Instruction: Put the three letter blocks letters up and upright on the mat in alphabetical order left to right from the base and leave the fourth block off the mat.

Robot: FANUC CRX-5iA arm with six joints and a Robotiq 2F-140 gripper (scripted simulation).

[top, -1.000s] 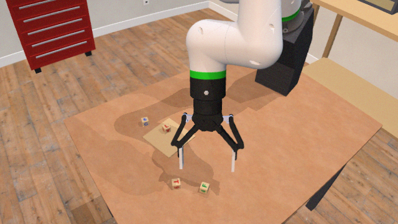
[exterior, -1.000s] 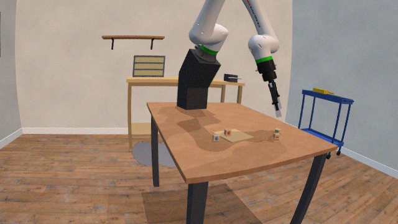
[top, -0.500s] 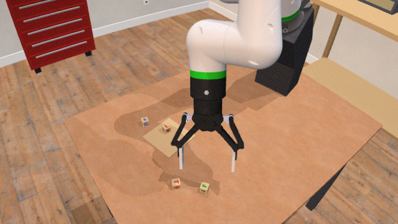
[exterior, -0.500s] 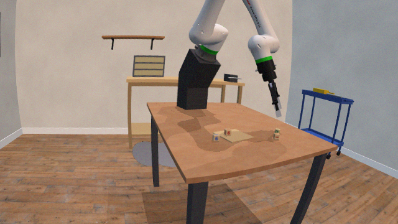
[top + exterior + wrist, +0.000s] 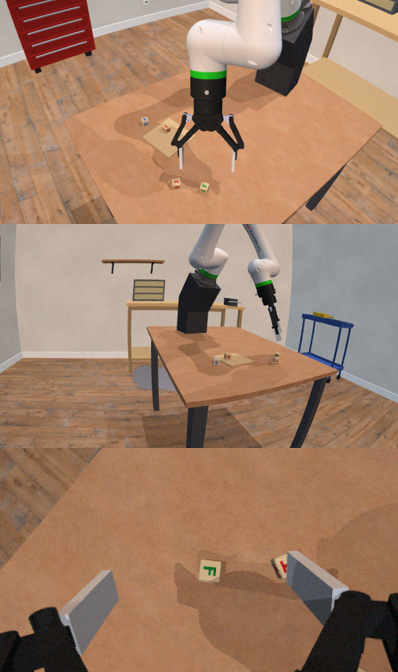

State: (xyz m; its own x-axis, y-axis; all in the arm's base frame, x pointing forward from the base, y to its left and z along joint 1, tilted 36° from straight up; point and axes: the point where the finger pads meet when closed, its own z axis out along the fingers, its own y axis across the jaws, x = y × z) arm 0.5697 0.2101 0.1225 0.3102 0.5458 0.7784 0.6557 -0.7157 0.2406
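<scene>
From above my surface [image 5: 280,140] [image 5: 249,379] [image 5: 150,508], one view looks steeply down toward my base [image 5: 273,74] [image 5: 196,322]. Another stands farther back, across the surface from my base, facing it. The nearest looks down past my fingers [image 5: 181,158] [image 5: 278,335]. The first two share my base.

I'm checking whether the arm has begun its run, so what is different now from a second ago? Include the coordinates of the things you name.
Nothing visibly changed. The gripper [image 5: 207,170] [image 5: 278,340] [image 5: 200,576] stays open above the table [image 5: 280,140] [image 5: 174,348] [image 5: 150,498], with nothing taken hold of or let go. The mat [image 5: 165,144] [image 5: 237,361] and the four blocks look to be where they were.
</scene>
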